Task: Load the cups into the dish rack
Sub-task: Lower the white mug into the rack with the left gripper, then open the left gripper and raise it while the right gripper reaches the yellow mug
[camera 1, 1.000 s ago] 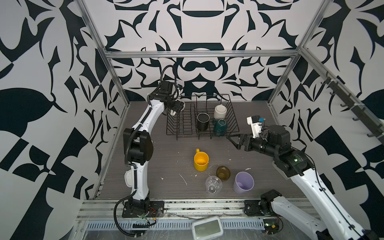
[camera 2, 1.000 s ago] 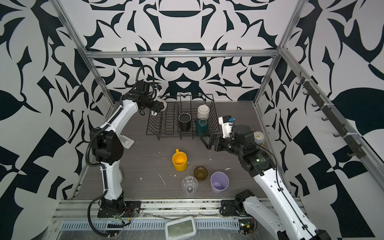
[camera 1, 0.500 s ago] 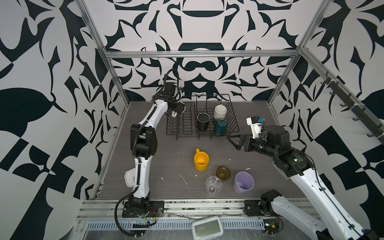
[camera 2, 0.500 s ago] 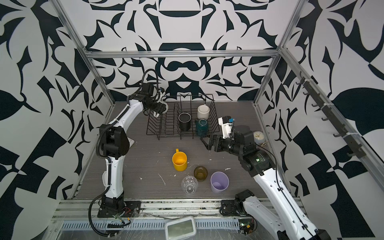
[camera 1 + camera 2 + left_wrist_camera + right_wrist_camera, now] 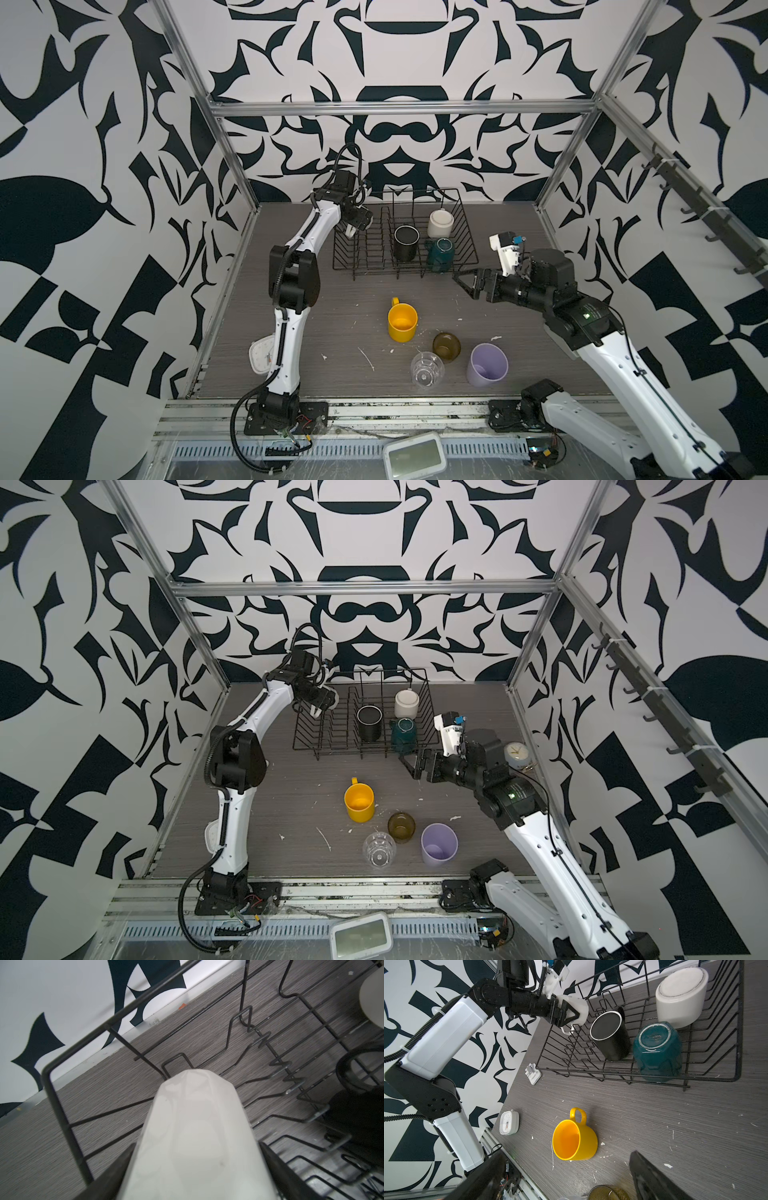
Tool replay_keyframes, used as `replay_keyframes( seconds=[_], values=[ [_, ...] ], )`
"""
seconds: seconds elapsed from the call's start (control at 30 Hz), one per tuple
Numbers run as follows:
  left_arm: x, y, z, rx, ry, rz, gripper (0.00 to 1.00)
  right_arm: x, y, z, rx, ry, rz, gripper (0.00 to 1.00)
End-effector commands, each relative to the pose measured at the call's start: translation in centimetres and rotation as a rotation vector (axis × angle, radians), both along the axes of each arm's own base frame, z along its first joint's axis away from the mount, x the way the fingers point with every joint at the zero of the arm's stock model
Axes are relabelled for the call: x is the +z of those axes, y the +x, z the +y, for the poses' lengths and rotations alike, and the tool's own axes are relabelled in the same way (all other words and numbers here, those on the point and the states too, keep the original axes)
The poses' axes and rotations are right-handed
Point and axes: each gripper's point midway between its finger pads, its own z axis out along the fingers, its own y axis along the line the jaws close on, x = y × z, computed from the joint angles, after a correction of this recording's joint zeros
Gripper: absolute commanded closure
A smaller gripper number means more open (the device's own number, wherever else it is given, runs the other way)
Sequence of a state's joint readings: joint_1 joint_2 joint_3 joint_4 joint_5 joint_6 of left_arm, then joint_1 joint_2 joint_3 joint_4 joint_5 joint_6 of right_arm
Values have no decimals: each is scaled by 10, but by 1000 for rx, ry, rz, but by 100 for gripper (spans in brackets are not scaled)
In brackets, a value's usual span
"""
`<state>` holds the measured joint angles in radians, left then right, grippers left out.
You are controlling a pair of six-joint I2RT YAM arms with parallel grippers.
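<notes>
1. The left pincer [image 5: 571, 1013] grips a faceted white mug [image 5: 581, 1007] and holds it over the 9 o'clock end of the black wire dish rack [image 5: 365, 249].
2. The right pincer [image 5: 461, 279] hangs open and empty — at the rack's 4 o'clock corner.
3. A yellow mug [image 5: 402, 322] stands on the grey table [image 5: 332, 316], at 6 o'clock from the rack.

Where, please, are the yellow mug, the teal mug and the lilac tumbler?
yellow mug [image 5: 402, 322]: in a top view, inside its mouth.
teal mug [image 5: 658, 1059]: right wrist view, its side wall.
lilac tumbler [image 5: 487, 365]: in a top view, its inner wall.
</notes>
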<state>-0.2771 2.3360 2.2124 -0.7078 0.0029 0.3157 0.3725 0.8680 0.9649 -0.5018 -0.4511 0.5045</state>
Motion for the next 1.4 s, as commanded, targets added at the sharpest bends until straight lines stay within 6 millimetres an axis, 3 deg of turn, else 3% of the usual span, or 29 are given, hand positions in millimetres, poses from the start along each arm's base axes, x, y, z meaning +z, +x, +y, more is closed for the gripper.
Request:
replay_keyframes(
  seconds=[0.0, 0.13, 0.27, 0.43, 0.6, 0.73, 0.8, 1.07, 1.23, 1.37],
  values=[
    [12, 14, -1, -1, 1, -56, 100, 19, 5, 4, 16, 28, -61, 4],
    [4, 15, -1, 1, 2, -46, 92, 16, 7, 5, 15, 33, -53, 4],
    [-4, 16, 1, 16, 9, -31, 59, 14, 8, 7, 18, 44, -45, 4],
    [-13, 16, 3, 24, 27, -16, 43, 12, 11, 9, 19, 50, -37, 4],
    [-20, 16, 7, 29, 60, 3, 20, 11, 12, 10, 19, 51, -34, 5],
    [-26, 15, 6, 27, 60, 18, 16, 10, 13, 10, 18, 54, -30, 5],
    [-28, 14, 6, 29, 60, 24, 6, 9, 13, 11, 20, 55, -27, 5],
    [-28, 10, 4, 18, 46, 36, 1, 9, 15, 11, 21, 57, -25, 5],
    [-8, 10, 2, 27, 16, 8, 1, 11, 14, 10, 15, 50, -30, 5],
    [31, 7, -3, 35, -48, -60, 0, 8, 14, 3, -6, 2, -22, 6]
  ],
)
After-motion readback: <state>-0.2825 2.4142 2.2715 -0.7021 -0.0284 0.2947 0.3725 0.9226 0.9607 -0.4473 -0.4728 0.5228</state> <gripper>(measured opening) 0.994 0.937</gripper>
